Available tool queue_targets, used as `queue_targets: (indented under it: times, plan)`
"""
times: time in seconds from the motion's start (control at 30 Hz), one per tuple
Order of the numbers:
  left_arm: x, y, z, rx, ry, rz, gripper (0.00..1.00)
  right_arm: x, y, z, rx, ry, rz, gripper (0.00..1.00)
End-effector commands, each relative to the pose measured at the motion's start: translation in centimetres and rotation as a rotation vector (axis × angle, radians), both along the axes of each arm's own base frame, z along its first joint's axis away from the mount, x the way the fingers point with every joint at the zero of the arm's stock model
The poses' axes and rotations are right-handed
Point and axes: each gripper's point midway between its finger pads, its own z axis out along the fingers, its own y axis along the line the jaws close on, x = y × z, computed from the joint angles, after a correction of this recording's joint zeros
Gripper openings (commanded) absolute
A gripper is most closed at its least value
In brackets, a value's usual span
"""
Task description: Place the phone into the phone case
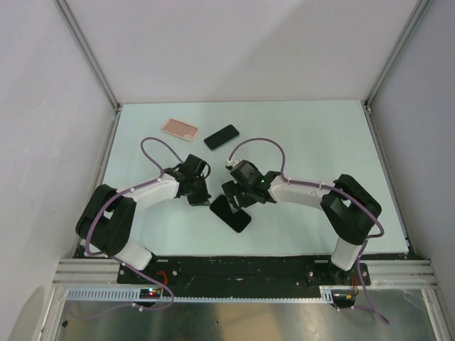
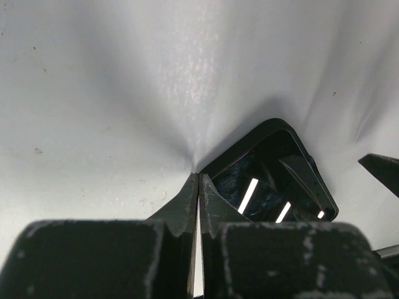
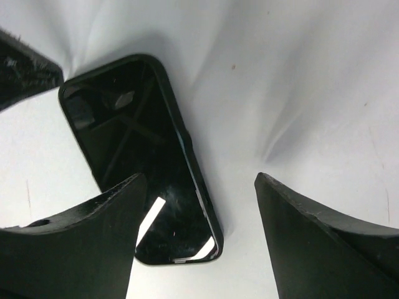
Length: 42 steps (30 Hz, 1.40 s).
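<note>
My left end effector (image 2: 197,179) is clenched on nothing, its two fingers (image 2: 181,208) pressed flat together with only a sliver of light between them. The tips are down at the worktop (image 1: 320,142), just beside the corner of the near black slab (image 2: 268,180); I cannot tell whether they touch it.

My right end effector (image 3: 199,180) is released, jaws spread wide. Its left-hand finger (image 3: 81,243) hangs over the near end of that same slab, and the other finger stands off to the side over bare worktop. The slab lies flat and glossy, catching bright strips of light, with a raised dark rim all round. From above it sits at an angle between the two wrists, toward the front edge.

Further out, the far black slab (image 1: 222,137) lies flat beyond both arms. I cannot tell which of the two is the phone.

The phone case (image 1: 179,128) lies flat at the back left of the worktop, just beside the far slab but apart from it, and well away from both end effectors.
</note>
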Motion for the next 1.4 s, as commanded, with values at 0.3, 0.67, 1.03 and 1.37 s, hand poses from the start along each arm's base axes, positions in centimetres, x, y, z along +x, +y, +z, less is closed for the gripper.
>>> queue_targets:
  times: [0.3, 0.67, 1.03, 1.37]
  plan:
    - [2.5, 1.6, 4.0, -0.035, -0.113, 0.047, 0.05, -4.7, 2.3, 0.3, 0.042, 0.006, 0.241, 0.96]
    - [3.3, 3.4, 5.4, -0.047, -0.146, 0.087, 0.05, -3.6, 0.8, -1.4, -0.102, -0.079, 0.177, 0.99]
    - [3.5, 3.8, 5.5, -0.055, -0.148, 0.102, 0.05, -2.9, -0.5, -2.6, -0.197, -0.119, 0.132, 0.99]
    - [3.6, 3.9, 5.7, -0.057, -0.154, 0.104, 0.05, -3.3, -0.2, -2.6, -0.188, -0.109, 0.131, 0.84]
